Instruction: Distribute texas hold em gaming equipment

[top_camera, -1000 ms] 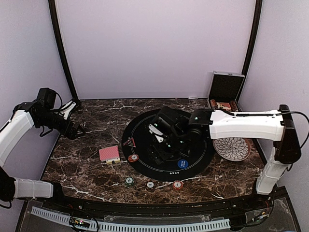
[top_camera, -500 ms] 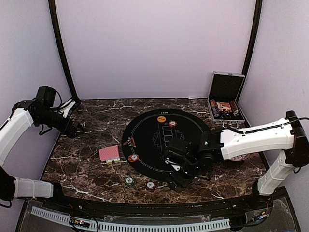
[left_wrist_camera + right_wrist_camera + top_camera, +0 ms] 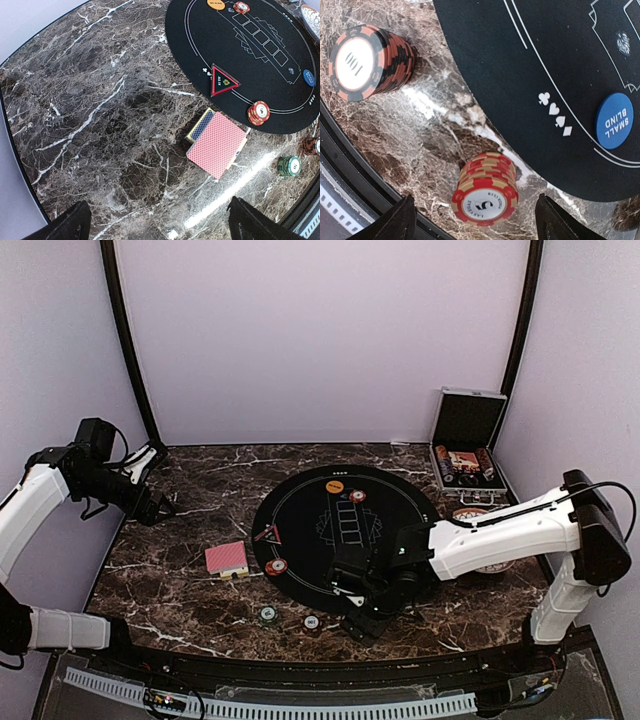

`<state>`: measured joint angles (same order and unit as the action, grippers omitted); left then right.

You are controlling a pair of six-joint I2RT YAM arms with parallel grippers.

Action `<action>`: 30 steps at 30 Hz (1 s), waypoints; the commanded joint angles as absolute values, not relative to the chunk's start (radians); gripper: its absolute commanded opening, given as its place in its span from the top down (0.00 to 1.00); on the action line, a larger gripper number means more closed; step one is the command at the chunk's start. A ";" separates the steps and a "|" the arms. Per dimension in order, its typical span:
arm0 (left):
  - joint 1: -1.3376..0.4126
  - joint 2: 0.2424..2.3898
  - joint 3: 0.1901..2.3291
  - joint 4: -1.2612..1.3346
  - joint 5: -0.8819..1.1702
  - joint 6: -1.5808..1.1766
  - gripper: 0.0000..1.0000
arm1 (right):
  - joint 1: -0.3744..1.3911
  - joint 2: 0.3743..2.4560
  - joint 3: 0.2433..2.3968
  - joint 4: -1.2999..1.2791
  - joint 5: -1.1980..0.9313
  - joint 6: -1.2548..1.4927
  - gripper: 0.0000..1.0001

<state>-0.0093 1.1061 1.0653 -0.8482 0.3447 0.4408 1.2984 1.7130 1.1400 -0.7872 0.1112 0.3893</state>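
Observation:
A red-backed card deck (image 3: pixel 226 558) lies on the marble left of the black round mat (image 3: pixel 300 510); it also shows in the left wrist view (image 3: pixel 217 144). My left gripper (image 3: pixel 150 505) hangs open and empty high over the table's left side (image 3: pixel 160 220). My right gripper (image 3: pixel 370 615) is low at the mat's near edge, open, with its fingers either side of a red "5" chip stack (image 3: pixel 485 187), not touching it. A black-and-orange "100" stack (image 3: pixel 367 60) and the blue small-blind disc (image 3: pixel 615 121) lie nearby. Red chips (image 3: pixel 276 566), a green stack (image 3: pixel 267 614) and a black chip (image 3: pixel 312 622) sit near the front.
An orange button (image 3: pixel 334 486) and a red chip (image 3: pixel 357 496) lie at the mat's far edge, a red triangle marker (image 3: pixel 267 534) at its left. The open silver-edged case (image 3: pixel 465 440) stands at the back right. The right arm hides most of the white plate.
My right arm has swung from over the mat's middle to its near edge and come down around the red chip stack. The left arm has not moved.

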 commanded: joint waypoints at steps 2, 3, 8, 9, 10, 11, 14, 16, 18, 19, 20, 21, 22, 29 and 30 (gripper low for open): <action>-0.011 1.107 1.093 -0.876 0.355 0.434 0.01 | 1.310 1.736 1.131 -0.731 0.118 0.378 0.21; -0.011 1.109 1.093 -0.875 0.355 0.434 0.01 | 1.310 1.740 1.129 -0.727 0.117 0.380 0.23; -0.011 1.112 1.095 -0.875 0.356 0.431 0.01 | 1.310 1.751 1.133 -0.713 0.123 0.381 0.31; -0.011 1.113 1.095 -0.874 0.356 0.431 0.01 | 1.310 1.752 1.134 -0.714 0.123 0.382 0.32; -0.011 1.113 1.095 -0.875 0.356 0.430 0.01 | 1.310 1.752 1.133 -0.713 0.123 0.381 0.35; -0.011 1.114 1.095 -0.875 0.355 0.430 0.01 | 1.310 1.750 1.130 -0.711 0.123 0.381 0.36; -0.011 1.114 1.094 -0.873 0.351 0.430 0.01 | 1.310 1.749 1.124 -0.712 0.124 0.382 0.41; -0.011 1.114 1.094 -0.870 0.351 0.429 0.01 | 1.310 1.746 1.120 -0.711 0.124 0.383 0.44; -0.011 1.118 1.093 -0.867 0.353 0.427 0.01 | 1.310 1.741 1.118 -0.712 0.124 0.385 0.46; -0.011 1.119 1.093 -0.867 0.354 0.425 0.01 | 1.310 1.738 1.117 -0.713 0.128 0.384 0.46; -0.011 1.121 1.094 -0.865 0.353 0.424 0.01 | 1.310 1.738 1.114 -0.715 0.131 0.383 0.46; -0.011 1.121 1.094 -0.865 0.353 0.424 0.01 | 1.310 1.737 1.114 -0.719 0.134 0.382 0.46; -0.011 1.122 1.095 -0.864 0.353 0.422 0.01 | 1.309 1.737 1.112 -0.721 0.137 0.382 0.46; -0.011 1.123 1.093 -0.862 0.351 0.420 0.01 | 1.308 1.730 1.114 -0.726 0.149 0.374 0.47; -0.011 1.121 1.092 -0.862 0.351 0.420 0.01 | 1.308 1.730 1.116 -0.727 0.149 0.373 0.49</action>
